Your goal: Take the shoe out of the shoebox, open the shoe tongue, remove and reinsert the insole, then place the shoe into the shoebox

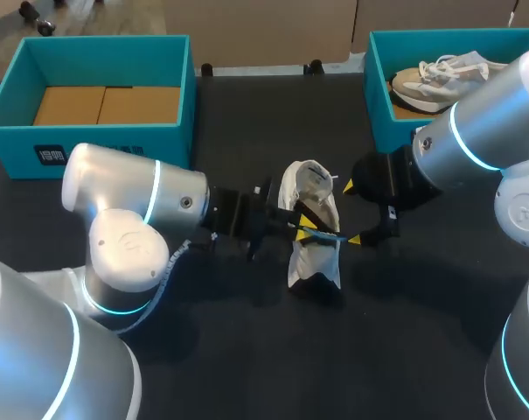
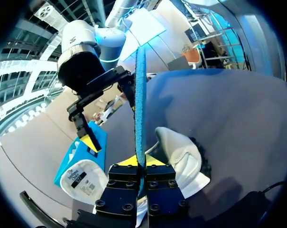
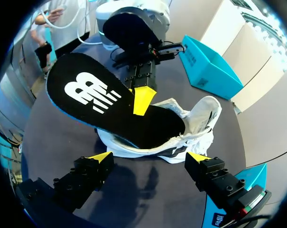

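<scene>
Pinched the insole (image 3: pixel 100 95) edge-on between the closed fingers of the left gripper (image 2: pixel 141 161), far end tucked inside the shoe (image 1: pixel 309 188). Kept the right gripper (image 3: pixel 150 156) spread wide, shoe just ahead of its fingers.

The head camera is looking down on the surface (image 1: pixel 247 367); opposed wrist cameras are sharing the shoe (image 2: pixel 181 152), close between left tool (image 2: pixel 142 162) and right tool (image 3: pixel 149 156).
</scene>
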`<action>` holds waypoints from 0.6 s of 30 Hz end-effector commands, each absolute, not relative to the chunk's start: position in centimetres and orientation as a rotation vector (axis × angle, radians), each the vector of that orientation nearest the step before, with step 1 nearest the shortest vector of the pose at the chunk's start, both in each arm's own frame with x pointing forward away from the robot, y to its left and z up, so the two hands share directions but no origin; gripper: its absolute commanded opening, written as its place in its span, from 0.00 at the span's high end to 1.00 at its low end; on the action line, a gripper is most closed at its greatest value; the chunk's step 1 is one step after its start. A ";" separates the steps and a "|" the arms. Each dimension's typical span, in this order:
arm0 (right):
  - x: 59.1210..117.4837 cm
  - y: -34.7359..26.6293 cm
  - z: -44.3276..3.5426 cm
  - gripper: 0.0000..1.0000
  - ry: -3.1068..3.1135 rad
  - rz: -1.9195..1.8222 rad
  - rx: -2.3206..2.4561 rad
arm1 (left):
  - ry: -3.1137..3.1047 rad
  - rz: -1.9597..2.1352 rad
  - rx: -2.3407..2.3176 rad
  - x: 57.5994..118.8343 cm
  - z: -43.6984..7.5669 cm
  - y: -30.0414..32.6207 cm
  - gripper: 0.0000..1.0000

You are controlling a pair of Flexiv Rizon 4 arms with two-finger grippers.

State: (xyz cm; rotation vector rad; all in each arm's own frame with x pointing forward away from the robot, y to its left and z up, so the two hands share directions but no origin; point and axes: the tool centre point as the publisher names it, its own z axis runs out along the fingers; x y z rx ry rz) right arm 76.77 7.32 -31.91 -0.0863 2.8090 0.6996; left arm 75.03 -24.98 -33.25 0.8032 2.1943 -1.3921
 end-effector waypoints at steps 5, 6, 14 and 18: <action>76.7 7.4 -32.0 0.00 2.808 0.694 -0.084 | 2.167 -1.329 0.772 75.4 -34.2 -25.2 1.00; 76.7 7.4 -32.0 0.00 2.808 0.694 -0.084 | 2.166 -1.328 0.772 75.4 -34.2 -25.3 1.00; 76.7 7.4 -32.0 0.00 2.808 0.694 -0.084 | 2.141 -1.298 0.748 76.1 -35.3 -25.4 1.00; 76.7 7.4 -32.0 0.00 2.808 0.694 -0.084 | 2.138 -1.289 0.733 76.6 -35.5 -25.3 1.00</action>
